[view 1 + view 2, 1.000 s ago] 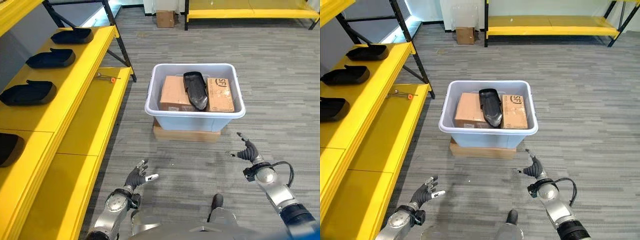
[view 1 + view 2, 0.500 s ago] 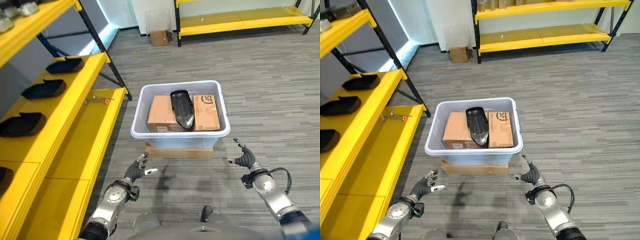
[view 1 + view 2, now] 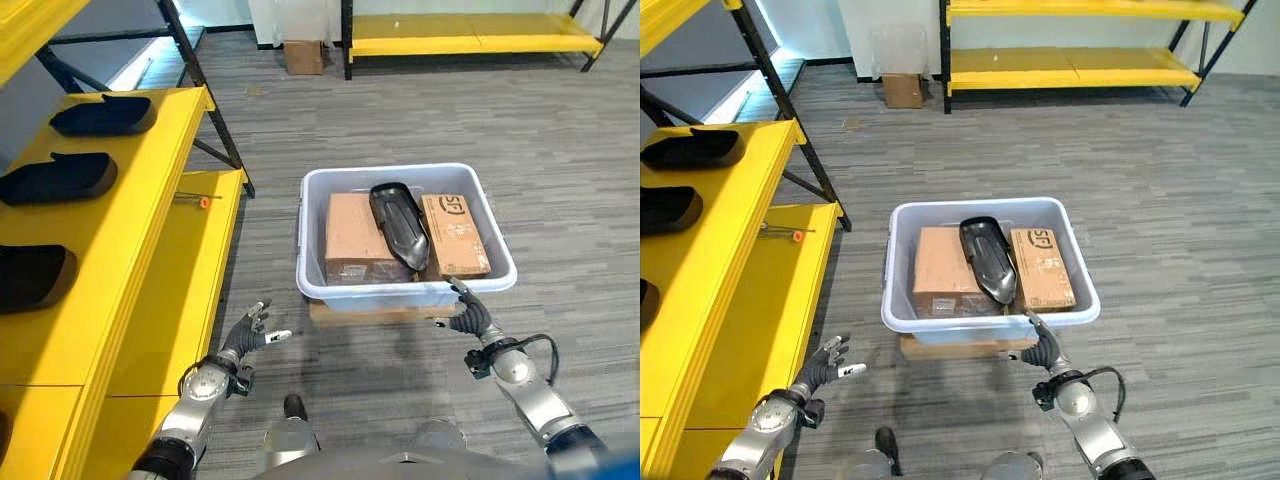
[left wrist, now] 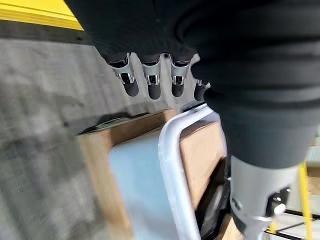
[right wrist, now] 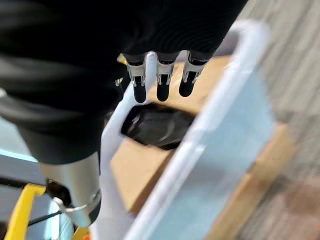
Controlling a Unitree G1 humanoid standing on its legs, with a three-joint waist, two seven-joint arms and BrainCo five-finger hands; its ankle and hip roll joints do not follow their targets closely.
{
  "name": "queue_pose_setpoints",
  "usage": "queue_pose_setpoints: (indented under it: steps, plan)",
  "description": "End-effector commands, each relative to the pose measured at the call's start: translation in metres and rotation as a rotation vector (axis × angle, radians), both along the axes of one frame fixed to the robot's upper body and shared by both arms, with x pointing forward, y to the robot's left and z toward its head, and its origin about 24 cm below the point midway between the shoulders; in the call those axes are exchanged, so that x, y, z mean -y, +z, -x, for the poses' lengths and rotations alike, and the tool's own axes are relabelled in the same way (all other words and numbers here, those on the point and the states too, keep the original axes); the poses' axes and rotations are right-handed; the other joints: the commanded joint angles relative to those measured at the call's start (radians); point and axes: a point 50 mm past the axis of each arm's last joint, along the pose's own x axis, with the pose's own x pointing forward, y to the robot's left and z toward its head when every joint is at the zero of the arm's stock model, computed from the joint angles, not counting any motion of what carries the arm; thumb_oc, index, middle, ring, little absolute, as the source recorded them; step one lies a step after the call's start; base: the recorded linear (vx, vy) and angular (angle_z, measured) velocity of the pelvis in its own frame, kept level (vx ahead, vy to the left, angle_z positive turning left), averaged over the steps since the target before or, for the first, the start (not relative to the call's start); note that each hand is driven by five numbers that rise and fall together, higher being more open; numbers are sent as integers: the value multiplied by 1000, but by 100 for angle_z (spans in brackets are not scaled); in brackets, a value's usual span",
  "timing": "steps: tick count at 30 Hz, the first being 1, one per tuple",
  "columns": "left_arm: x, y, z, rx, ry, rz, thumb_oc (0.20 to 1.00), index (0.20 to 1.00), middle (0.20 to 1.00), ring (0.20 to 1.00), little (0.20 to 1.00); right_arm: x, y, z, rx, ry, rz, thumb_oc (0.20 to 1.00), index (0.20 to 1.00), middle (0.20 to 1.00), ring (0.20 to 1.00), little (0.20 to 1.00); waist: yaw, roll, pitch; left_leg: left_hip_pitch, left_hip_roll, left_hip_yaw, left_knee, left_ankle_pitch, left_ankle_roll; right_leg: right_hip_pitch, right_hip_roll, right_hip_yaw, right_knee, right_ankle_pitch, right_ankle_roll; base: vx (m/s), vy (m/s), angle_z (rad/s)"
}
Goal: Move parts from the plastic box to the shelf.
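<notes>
Plastic box (image 3: 405,292), pale blue-grey, sits on the grey floor in the middle of the scene, resting on a low wooden board (image 3: 360,314). Inside it lie two brown cardboard cartons (image 3: 351,238) side by side, and a black, glossy, shoe-shaped part (image 3: 399,226) rests on top between them, running near to far. To the left stands a yellow shelf (image 3: 130,280) with three levels. Four more black parts (image 3: 58,177) sit in a row on its middle level, well apart from the box. A small tool with an orange tip (image 3: 203,202) lies at the far end of the lower level.

The robot's left hand (image 3: 243,338) hovers low over the floor, near the shelf's edge and to the left of the box, fingers spread and empty. The right hand (image 3: 468,318) hangs just beside the box's near right corner, fingers relaxed and loosely spread, holding nothing. A second yellow shelf (image 3: 470,30) stands far across the room, with a small carton (image 3: 303,56) on the floor beside it.
</notes>
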Motion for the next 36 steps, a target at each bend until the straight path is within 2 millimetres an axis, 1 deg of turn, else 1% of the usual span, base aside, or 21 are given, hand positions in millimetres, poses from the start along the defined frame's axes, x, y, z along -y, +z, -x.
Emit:
queue_pose_setpoints:
  steps: [1,2,3,5,6,7,8,10,11,13,14,15,16,17,18,20,23,25,27,33,36]
  plan:
    - [14,2,3,38,-68,3,1000,1000,1000,1000,1000,5,29,-22,141,51,36,1000,1000,1000,1000,1000,13,49,-26,-77,62,-13,111,-38,-12,-18,97,10,79,-103,-32,154,356,10]
    - [14,1,3,34,-72,1,1000,1000,1000,1000,1000,2,32,-26,156,62,29,1000,1000,1000,1000,1000,22,48,-28,-74,42,-19,101,-42,1,-22,96,7,104,-109,-24,162,388,12]
    - [14,1,3,27,-87,-1,1000,1000,1000,1000,1000,-2,38,-30,179,71,30,1000,1000,1000,1000,1000,33,43,-32,-66,10,-27,83,-52,28,-43,92,8,173,-103,-10,126,324,36]
    - [13,0,3,18,-106,-1,1000,1000,1000,1000,1000,-3,43,-34,197,58,42,1000,1000,1000,1000,1000,38,42,-35,-57,-17,-32,66,-61,55,-76,90,19,276,-97,5,99,261,32]
    - [13,0,3,14,-109,1,1000,1000,1000,1000,1000,-3,44,-35,197,51,51,1000,1000,1000,1000,1000,39,42,-35,-52,-26,-33,59,-64,64,-96,88,23,327,-91,13,88,236,29]
    - [13,0,3,8,-113,4,1000,1000,1000,1000,1000,-1,42,-36,170,29,63,1000,1000,1000,1000,1000,41,43,-36,-43,-43,-39,50,-74,82,-142,80,30,424,-72,24,74,190,18]
    - [13,0,3,5,-116,6,1000,1000,1000,1000,1000,-1,42,-36,163,9,48,1000,1000,1000,1000,1000,44,43,-37,-41,-49,-38,48,-79,89,-160,75,27,465,-71,26,88,193,14]
    - [13,-2,5,-5,-113,3,1000,1000,1000,1000,1000,-1,40,-38,144,-22,30,1000,1000,1000,1000,1000,47,43,-33,-28,-70,-49,42,-98,109,-234,60,25,592,-32,38,109,132,13]
    - [15,-4,7,-5,-110,0,1000,1000,1000,1000,1000,-2,40,-39,144,-12,43,1000,1000,1000,1000,1000,46,47,-33,-17,-70,-57,31,-100,111,-262,60,29,594,-3,37,135,26,-10]
    - [17,-6,8,-5,-88,15,1000,1000,1000,1000,1000,-5,40,-40,149,9,44,1000,1000,1000,1000,1000,46,40,-28,-6,-70,-66,24,-108,101,-266,47,26,481,36,35,140,-169,-6]
    - [18,-4,5,-1,-91,8,1000,1000,1000,1000,1000,-5,39,-40,151,11,41,1000,1000,1000,1000,1000,47,25,-22,-7,-69,-71,32,-116,83,-247,15,29,282,94,43,127,-243,13]
    - [18,-4,5,-2,-92,5,1000,1000,1000,1000,1000,-5,39,-40,150,10,39,1000,1000,1000,1000,1000,47,25,-21,-6,-66,-73,34,-118,81,-239,14,28,254,103,44,136,-292,8]
    - [17,-3,4,-2,-94,-3,1000,1000,1000,1000,1000,-4,40,-41,149,6,32,1000,1000,1000,1000,1000,47,16,-18,-6,-61,-72,40,-123,70,-227,2,26,150,126,51,102,-258,6]
    - [17,-3,4,2,-94,-16,1000,1000,1000,1000,1000,-5,40,-41,144,2,22,1000,1000,1000,1000,1000,47,4,-12,-2,-56,-71,47,-141,65,-233,-26,37,95,193,69,151,-482,2]
    - [14,-1,6,21,-79,-28,1000,1000,1000,1000,1000,-10,38,-41,141,15,24,1000,1000,1000,1000,1000,47,-2,7,12,-21,-67,49,-163,52,-273,-64,75,78,240,93,143,-439,0]
    - [12,-1,8,19,-74,-38,1000,1000,1000,1000,1000,-9,36,-41,132,14,44,1000,1000,1000,1000,1000,55,2,7,11,6,-51,53,-144,33,-227,-56,38,36,190,93,142,-296,2]
    - [14,-1,12,16,-76,-8,1000,1000,1000,1000,1000,-2,34,-41,127,-21,56,1000,1000,1000,1000,1000,79,11,1,2,49,-34,73,-107,0,-144,-23,-44,8,112,67,156,-177,22]
    - [20,-2,16,2,-68,82,1000,1000,1000,1000,1000,2,32,-43,91,-18,60,1000,1000,1000,1000,1000,94,18,-9,-5,72,-41,76,-82,-26,-98,4,-64,-22,73,49,183,-97,-2]
    - [25,-5,22,-12,-68,101,1000,1000,1000,1000,1000,1,34,-46,92,-6,61,1000,1000,1000,1000,1000,107,26,-19,-16,96,-62,82,-63,-47,-57,23,-73,-35,39,25,236,-92,-10]
    - [28,-9,29,-41,-83,104,1000,1000,1000,1000,1000,-3,45,-57,137,-7,59,1000,1000,1000,1000,1000,121,38,-17,-30,111,-96,106,-54,-53,-47,36,-71,-14,6,-4,143,-33,2]
    - [30,-10,28,-61,-102,108,1000,1000,1000,1000,1000,-7,56,-73,169,-14,54,1000,1000,1000,1000,1000,138,50,1,-55,115,-122,130,-54,-57,-64,39,-71,20,-11,-13,124,33,27]
